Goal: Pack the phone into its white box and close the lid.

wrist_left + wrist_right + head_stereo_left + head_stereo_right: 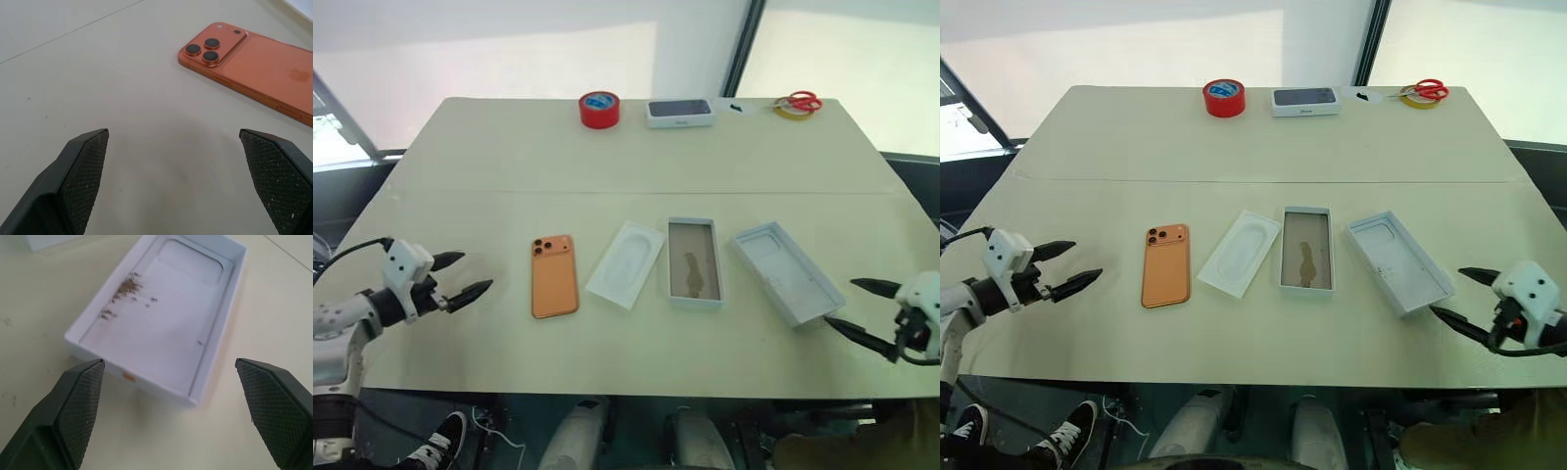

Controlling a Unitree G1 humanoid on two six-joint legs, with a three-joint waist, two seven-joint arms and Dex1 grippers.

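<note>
The phone is laid face down on the table, with a moulded insert between it and the white box; the lid is set upturned just beyond. Both the left gripper and right gripper are held spread wide, empty. A red tape roll, a dark-topped box and scissors are ranged along the far edge.

head pair overlooking table, wrist views close, angled down
</note>
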